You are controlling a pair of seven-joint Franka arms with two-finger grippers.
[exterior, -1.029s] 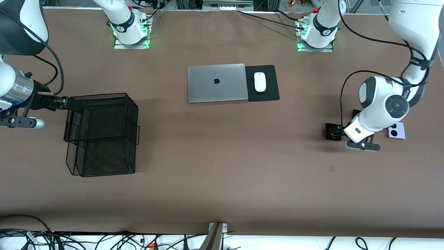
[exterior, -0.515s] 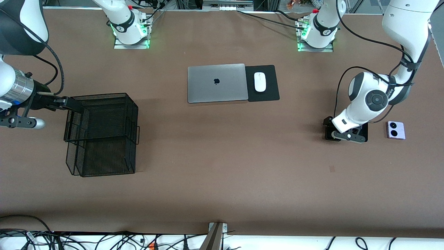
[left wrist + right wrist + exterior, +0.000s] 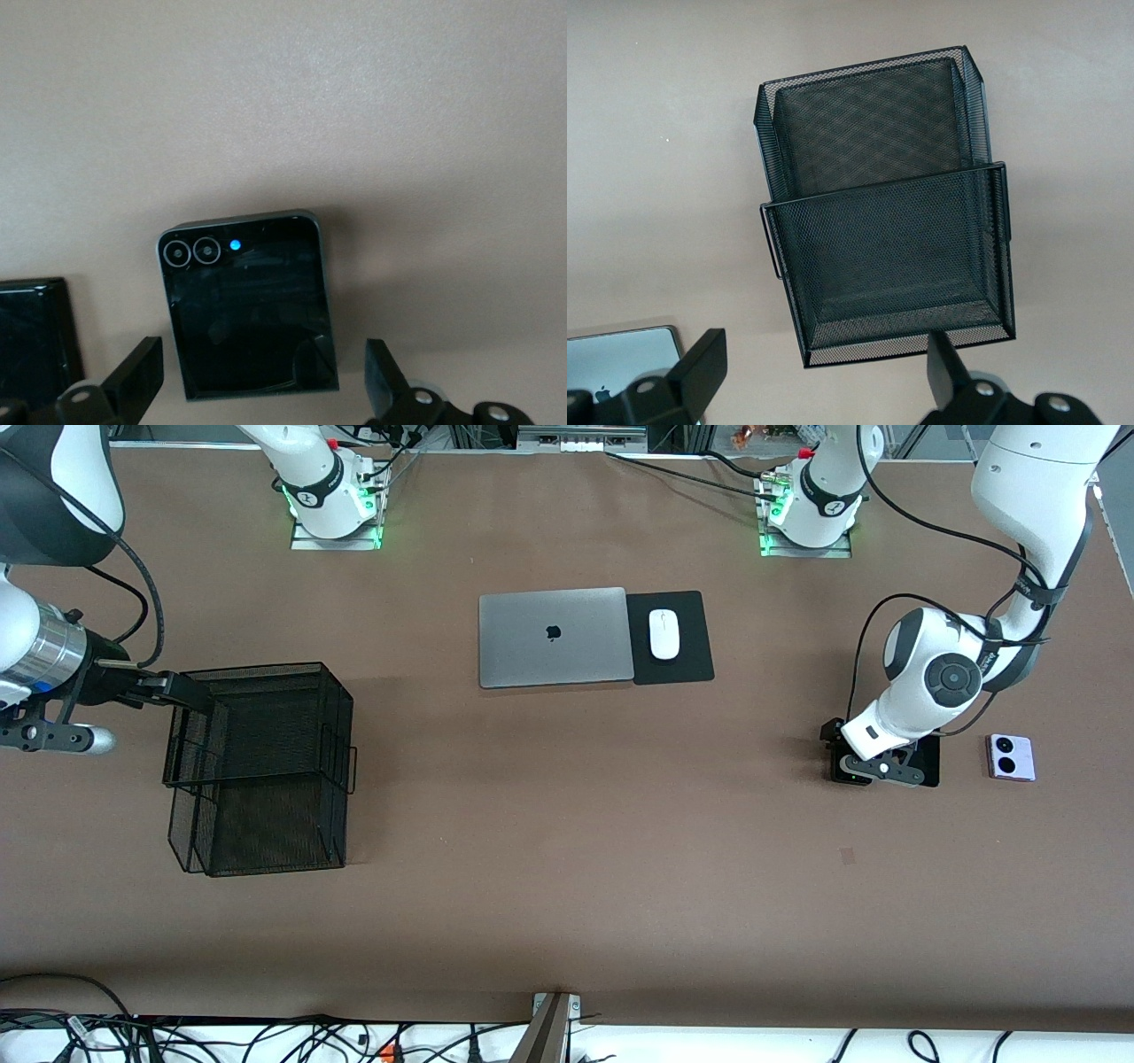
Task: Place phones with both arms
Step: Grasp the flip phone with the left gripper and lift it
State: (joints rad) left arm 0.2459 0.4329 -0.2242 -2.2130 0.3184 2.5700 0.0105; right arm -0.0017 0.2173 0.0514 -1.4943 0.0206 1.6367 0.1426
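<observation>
An Apple logo is seen on the silver laptop. The right hand, fingers spread wide and empty, is held over the black mesh basket. The left hand, likewise wide, is poised over the square black folded phone; the longer black slab lies just beside it, the lavender phone near the left arm's end of the counter.

Bare tabletop mid-table, mesh basket blocking right arm's end, laptop near bases
</observation>
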